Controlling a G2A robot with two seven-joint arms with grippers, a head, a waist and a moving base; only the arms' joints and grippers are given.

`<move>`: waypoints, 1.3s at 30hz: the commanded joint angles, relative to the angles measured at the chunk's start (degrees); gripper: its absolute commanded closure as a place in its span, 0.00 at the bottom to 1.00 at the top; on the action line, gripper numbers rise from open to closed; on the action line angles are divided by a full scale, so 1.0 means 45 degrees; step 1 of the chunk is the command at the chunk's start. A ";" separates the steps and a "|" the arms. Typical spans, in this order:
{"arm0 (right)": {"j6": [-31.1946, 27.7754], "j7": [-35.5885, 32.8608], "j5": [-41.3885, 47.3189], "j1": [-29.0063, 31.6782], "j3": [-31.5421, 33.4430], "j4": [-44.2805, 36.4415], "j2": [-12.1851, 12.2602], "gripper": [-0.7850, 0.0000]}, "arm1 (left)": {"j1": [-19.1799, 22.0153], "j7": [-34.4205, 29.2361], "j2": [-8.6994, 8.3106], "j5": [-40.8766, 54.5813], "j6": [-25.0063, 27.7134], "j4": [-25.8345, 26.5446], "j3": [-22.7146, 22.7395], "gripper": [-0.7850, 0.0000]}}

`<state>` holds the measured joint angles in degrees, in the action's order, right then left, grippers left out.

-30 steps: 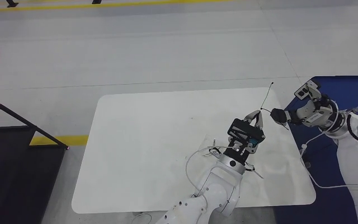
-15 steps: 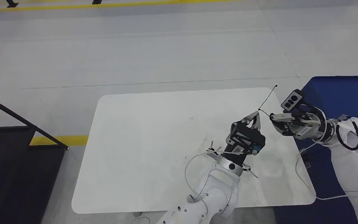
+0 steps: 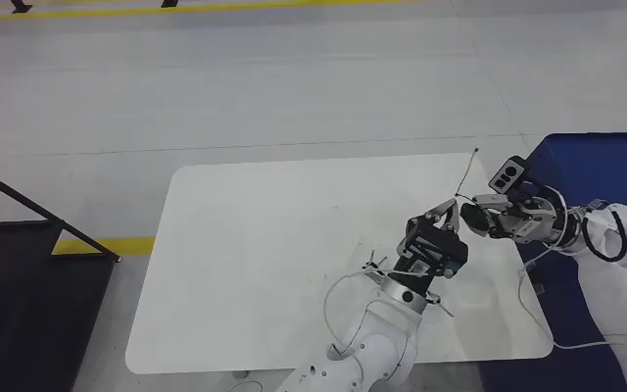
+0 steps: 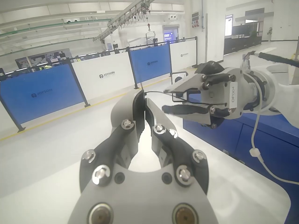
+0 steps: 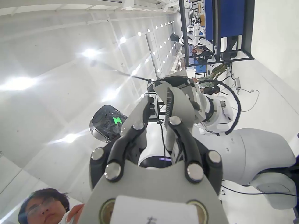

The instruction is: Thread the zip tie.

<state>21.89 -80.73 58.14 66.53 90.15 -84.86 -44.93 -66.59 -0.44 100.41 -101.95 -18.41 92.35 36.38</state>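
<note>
The one zip tie (image 3: 466,172) stands tilted in the air over the right part of the desk (image 3: 255,255). Its lower end is clenched in the left hand (image 4: 144,100). A thin part runs sideways to the right hand (image 4: 166,99), whose fingers are only a little apart around it. A second ago the right hand was farther away; now it is just beside the left one. There are two hands and one desk.
</note>
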 commanded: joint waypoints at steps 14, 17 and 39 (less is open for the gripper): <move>0.0109 0.0163 0.0343 -0.0216 -0.0052 0.0088 -0.0027 0.75 | -0.0040 -0.0164 -0.0019 -0.0901 0.0411 -0.0208 -0.0040 1.00; 0.0132 0.0225 0.0322 -0.0234 -0.0049 0.0111 -0.0025 0.75 | -0.0038 -0.0096 -0.0024 -0.0942 0.0418 -0.0192 -0.0070 1.00; 0.0154 -0.0102 0.0022 -0.0105 -0.0003 0.0124 0.0036 1.00 | 0.0086 -0.0214 -0.0021 -0.1430 0.0108 -0.0436 -0.0404 1.00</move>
<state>22.58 -81.14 58.20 66.03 90.15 -84.33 -44.77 -66.24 -1.32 100.31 -108.11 -17.88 90.46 34.66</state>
